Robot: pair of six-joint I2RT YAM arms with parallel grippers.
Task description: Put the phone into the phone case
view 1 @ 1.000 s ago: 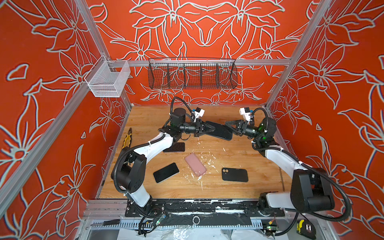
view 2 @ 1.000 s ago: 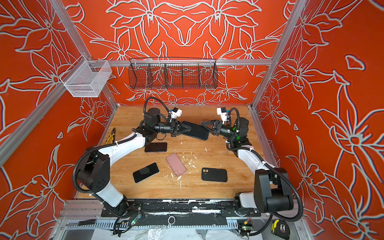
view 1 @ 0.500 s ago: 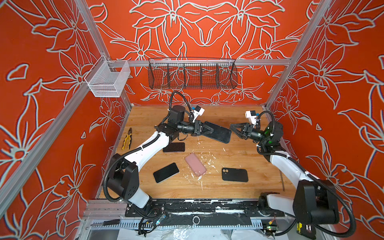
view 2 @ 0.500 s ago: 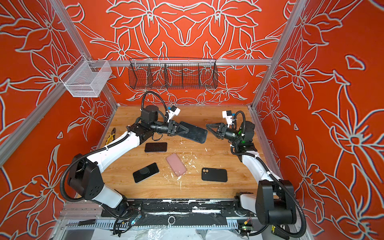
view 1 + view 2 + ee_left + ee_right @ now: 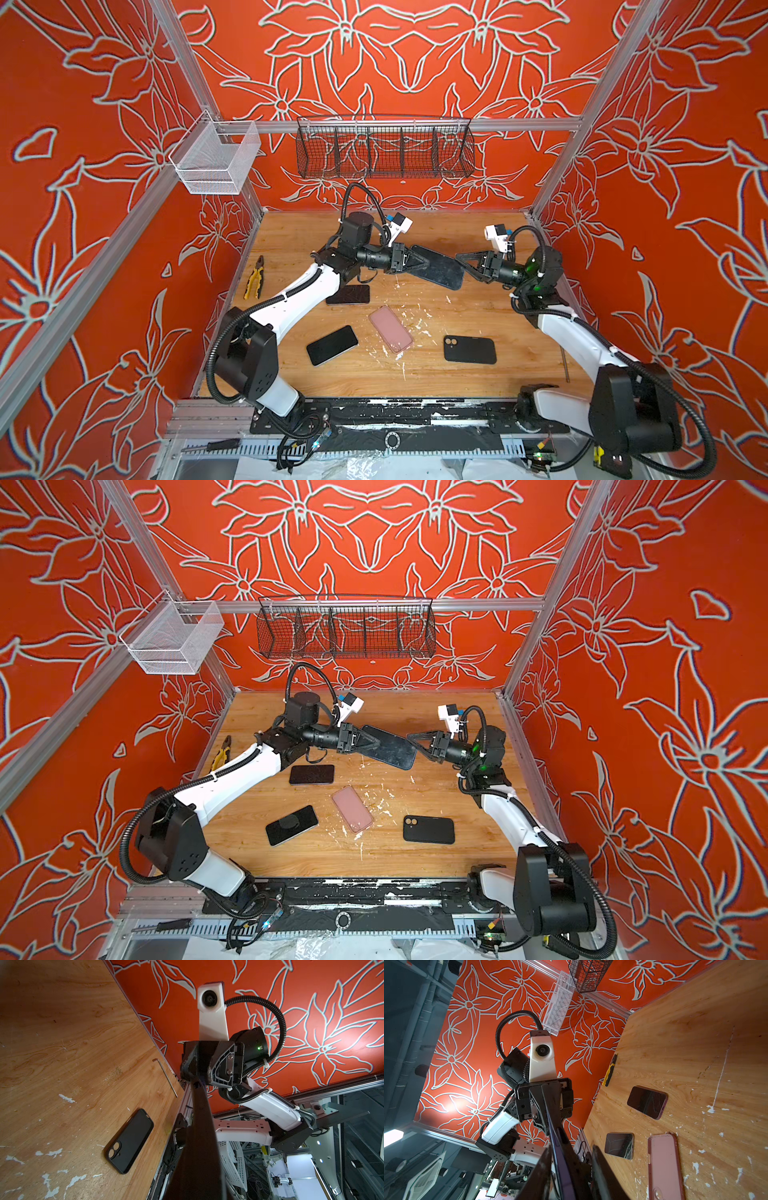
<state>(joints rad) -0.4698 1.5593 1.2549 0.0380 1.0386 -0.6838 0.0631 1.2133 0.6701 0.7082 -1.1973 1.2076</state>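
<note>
Above the back of the worktop [image 5: 291, 232], my left hand [image 5: 415, 262] is clamped tight on one end of the phone [image 5: 440, 270], holding it slanted in the air. Change: half a second ago my right hand [image 5: 462, 262] stood clear of it with fingers spread; now it has come in and straddles the phone's free end, narrower. In the right wrist view one finger [image 5: 602, 1167] still shows a gap, so no grip yet as far as I can see. I read this as a handover or regrip; nothing is cased yet. The black case [image 5: 470, 349] lies flat at front right, well apart, and the pink case [image 5: 390, 329] sits mid-worktop. No brand, label or writing is readable.
</note>
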